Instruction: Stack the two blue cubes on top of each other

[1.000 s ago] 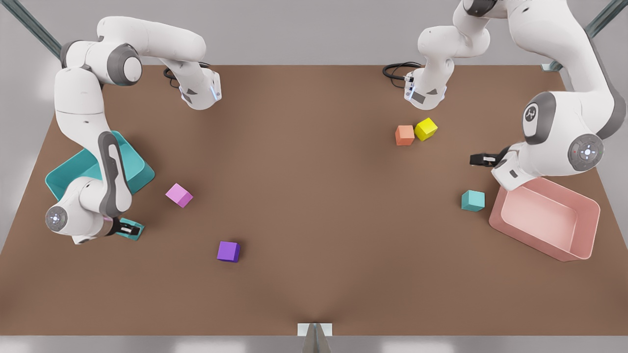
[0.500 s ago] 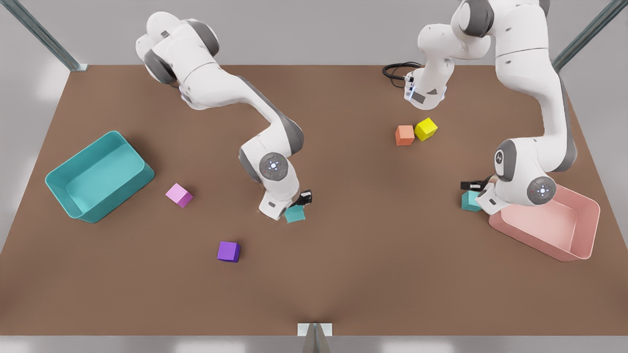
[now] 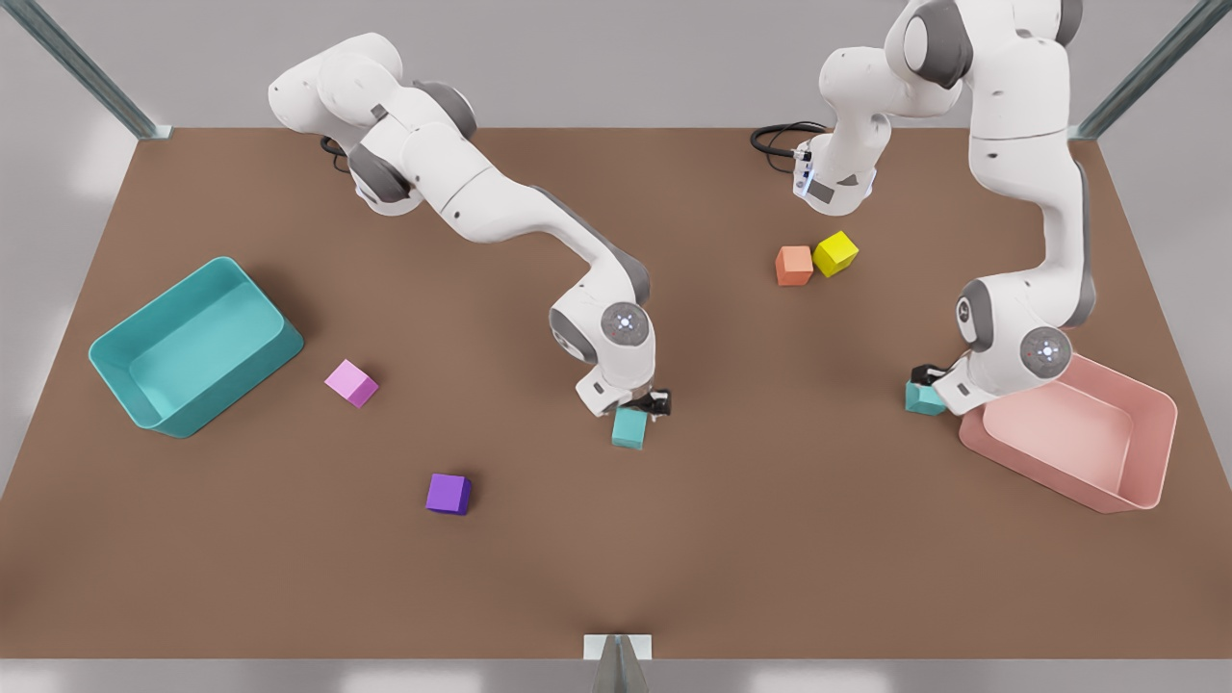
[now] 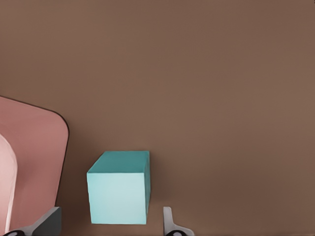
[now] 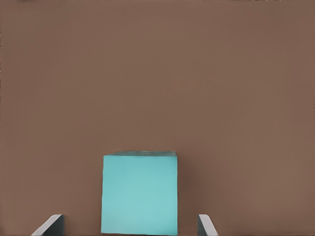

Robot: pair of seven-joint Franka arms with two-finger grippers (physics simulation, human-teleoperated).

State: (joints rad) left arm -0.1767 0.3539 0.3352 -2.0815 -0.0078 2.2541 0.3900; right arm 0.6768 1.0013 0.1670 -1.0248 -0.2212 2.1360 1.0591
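Claw on the left arm [image 3: 926, 377]: hangs low with fingers spread wide on either side of one blue cube [image 3: 921, 399], resting on the bench [image 3: 731, 539] just beside the pink bin [image 3: 1162, 443]. Right claw [image 3: 647, 404]: likewise wide, straddles the other blue cube [image 3: 628, 428] at mid-bench, well apart from the first.

Pink bin [image 4: 29, 162] cut off by frame edge.

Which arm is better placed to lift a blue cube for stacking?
Left, probably: the left tool straddles the bin-side cube, fingers open, beside the pink bin; the central cube under the open right tool makes a base.
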